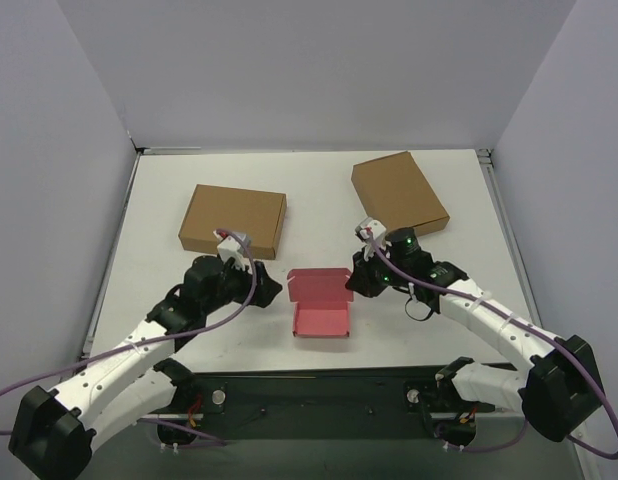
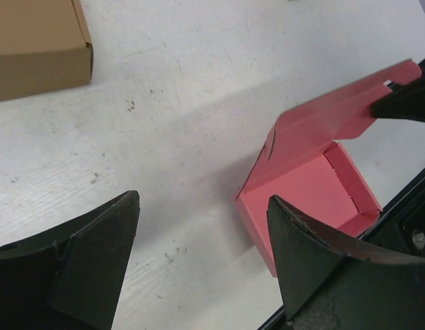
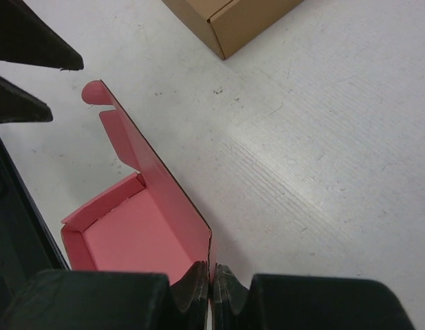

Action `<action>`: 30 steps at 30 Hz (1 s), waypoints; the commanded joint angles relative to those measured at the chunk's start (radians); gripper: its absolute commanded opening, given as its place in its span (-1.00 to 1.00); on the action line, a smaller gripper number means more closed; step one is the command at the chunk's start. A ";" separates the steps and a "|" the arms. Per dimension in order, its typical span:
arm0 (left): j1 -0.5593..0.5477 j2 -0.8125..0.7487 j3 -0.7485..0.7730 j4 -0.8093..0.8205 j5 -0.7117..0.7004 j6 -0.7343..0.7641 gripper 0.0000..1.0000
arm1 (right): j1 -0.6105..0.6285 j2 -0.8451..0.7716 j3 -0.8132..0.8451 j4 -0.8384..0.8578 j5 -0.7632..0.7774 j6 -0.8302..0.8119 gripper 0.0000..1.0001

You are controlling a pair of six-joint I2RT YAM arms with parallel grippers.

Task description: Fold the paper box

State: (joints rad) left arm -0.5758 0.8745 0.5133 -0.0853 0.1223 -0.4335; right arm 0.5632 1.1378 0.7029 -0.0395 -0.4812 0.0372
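Black fingertips of the right claw (image 3: pixel 211 278) fill the bottom of the right wrist view, pressed together on the thin edge of the raised lid of the pink thin-card paper box (image 3: pixel 130 240). From above, this claw (image 1: pixel 357 283) meets the lid at its right end, and the left wrist view shows one dark finger (image 2: pixel 405 103) on that same corner.

The pink box (image 1: pixel 321 320) sits on the white counter (image 1: pixel 319 190) between the two arms, just beyond the black base plate (image 1: pixel 319 395). Its shallow tray lies flat and open, with low side walls and small tabs folded inside. The lid stands up from the far side, tilted, and a rounded tab shows at its free left end.

The left claw (image 2: pixel 204 203) hangs just to the left of the box with its jaws wide apart and nothing between them; it does not touch the card (image 2: pixel 309 192). Seen from above, it (image 1: pixel 269 290) is near the left end of the lid.

Two larger flat brown cardboard boxes lie closed farther back, one behind the left arm (image 1: pixel 233 220), one behind the right arm (image 1: pixel 399 192), both well apart from the pink one.
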 commanded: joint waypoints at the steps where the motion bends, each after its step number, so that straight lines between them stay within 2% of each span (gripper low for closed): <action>1: -0.081 -0.121 -0.103 0.205 -0.013 -0.021 0.68 | 0.003 -0.012 -0.031 0.026 -0.046 -0.028 -1.00; 3: -0.116 -0.159 -0.179 0.229 -0.049 -0.013 0.68 | 0.006 -0.019 -0.065 0.062 -0.051 -0.028 -1.00; 7: -0.121 -0.163 -0.255 0.309 -0.007 0.021 0.68 | 0.021 -0.016 -0.079 0.087 -0.040 -0.056 -1.00; 9: -0.121 -0.134 -0.269 0.361 0.028 0.025 0.67 | 0.033 -0.007 -0.074 0.082 -0.030 -0.062 -1.00; 16: -0.133 -0.005 -0.277 0.455 0.023 0.064 0.61 | 0.092 -0.009 -0.079 0.087 0.038 -0.069 -1.00; 19: -0.148 0.026 -0.282 0.507 0.020 0.070 0.50 | 0.104 -0.018 -0.088 0.089 0.065 -0.068 -1.00; 24: -0.157 0.061 -0.285 0.532 0.025 0.072 0.18 | 0.113 -0.042 -0.098 0.085 0.087 -0.065 -1.00; 30: -0.194 0.101 -0.279 0.552 0.008 0.073 0.11 | 0.124 -0.053 -0.102 0.095 0.108 -0.065 -1.00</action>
State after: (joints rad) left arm -0.7433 0.9535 0.2272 0.3809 0.1349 -0.3771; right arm 0.6743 1.1130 0.6083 0.0193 -0.3935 -0.0090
